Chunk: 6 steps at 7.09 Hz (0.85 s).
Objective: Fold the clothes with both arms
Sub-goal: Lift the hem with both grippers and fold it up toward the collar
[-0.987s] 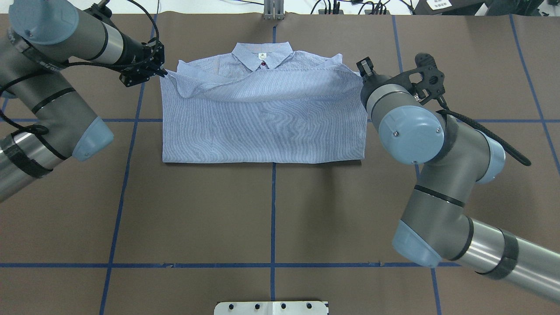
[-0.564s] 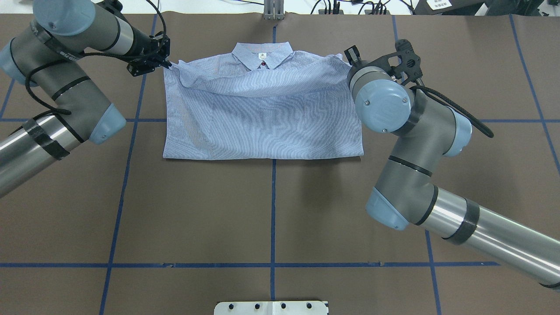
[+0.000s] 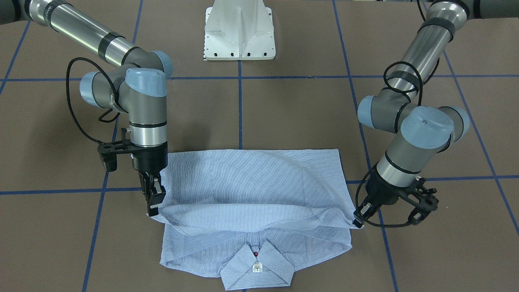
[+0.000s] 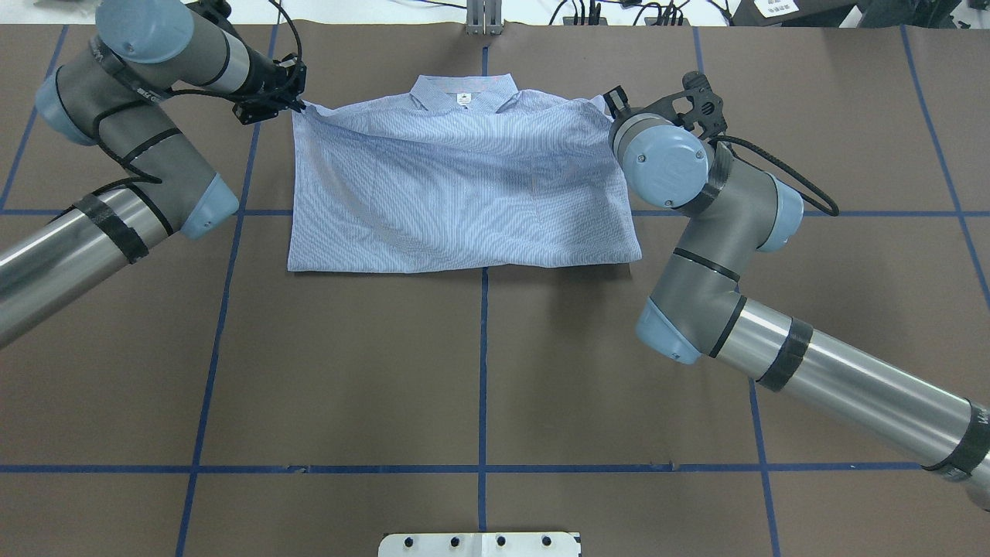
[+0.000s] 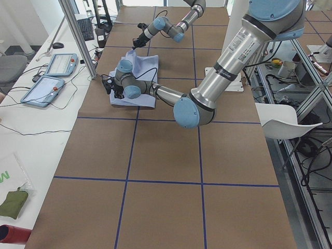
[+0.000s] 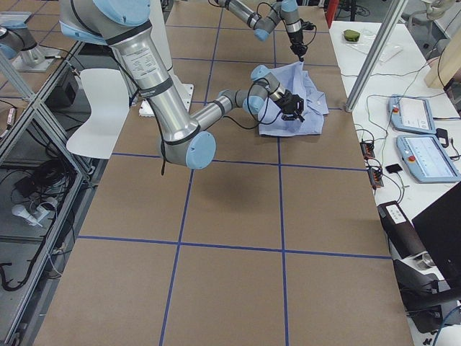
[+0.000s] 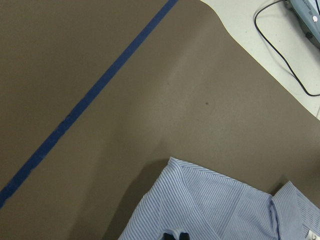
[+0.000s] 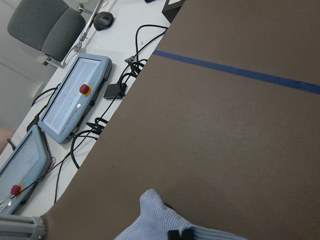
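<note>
1. One light blue striped shirt [image 4: 464, 201] lies in the upper middle of the overhead view on the brown table [image 4: 479, 371], collar [image 4: 462, 93] toward the top edge.
2. Its top layer hangs slack between two raised corners.
3. Two arms reach it: the left arm [image 4: 155, 162] from the left edge, the right arm [image 4: 727, 232] from the lower right.
4. In the front-facing view, the left gripper [image 3: 359, 221] pinches the shirt corner at right, and the right gripper [image 3: 153, 207] is clamped on the corner at left.
5. One white neck label [image 3: 257, 267] and one dark red button [image 3: 255, 254] show.
6. One white pedestal base [image 3: 239, 32] stands at top centre.
7. The right wrist view's left side shows two pendants [image 8: 75, 105] [image 8: 20, 165].
</note>
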Tool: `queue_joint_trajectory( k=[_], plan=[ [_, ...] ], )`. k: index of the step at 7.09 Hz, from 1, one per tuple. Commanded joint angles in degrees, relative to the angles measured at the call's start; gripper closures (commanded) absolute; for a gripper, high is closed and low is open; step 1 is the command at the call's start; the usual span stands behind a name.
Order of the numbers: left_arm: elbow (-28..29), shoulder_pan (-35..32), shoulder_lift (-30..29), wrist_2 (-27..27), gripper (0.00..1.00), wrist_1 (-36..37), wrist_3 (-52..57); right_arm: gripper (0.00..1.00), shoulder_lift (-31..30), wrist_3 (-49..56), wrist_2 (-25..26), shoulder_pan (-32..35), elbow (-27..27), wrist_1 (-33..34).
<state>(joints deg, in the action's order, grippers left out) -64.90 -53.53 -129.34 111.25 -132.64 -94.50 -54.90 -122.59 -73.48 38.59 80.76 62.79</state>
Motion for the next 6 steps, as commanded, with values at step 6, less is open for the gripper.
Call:
queue_joint_trajectory(
  k=[6],
  plan=[
    [8.0, 0.2, -1.4, -0.2, 0.69, -8.2, 1.4, 1.0, 5.9, 0.2, -5.1, 3.5, -13.1, -6.0]
  ],
)
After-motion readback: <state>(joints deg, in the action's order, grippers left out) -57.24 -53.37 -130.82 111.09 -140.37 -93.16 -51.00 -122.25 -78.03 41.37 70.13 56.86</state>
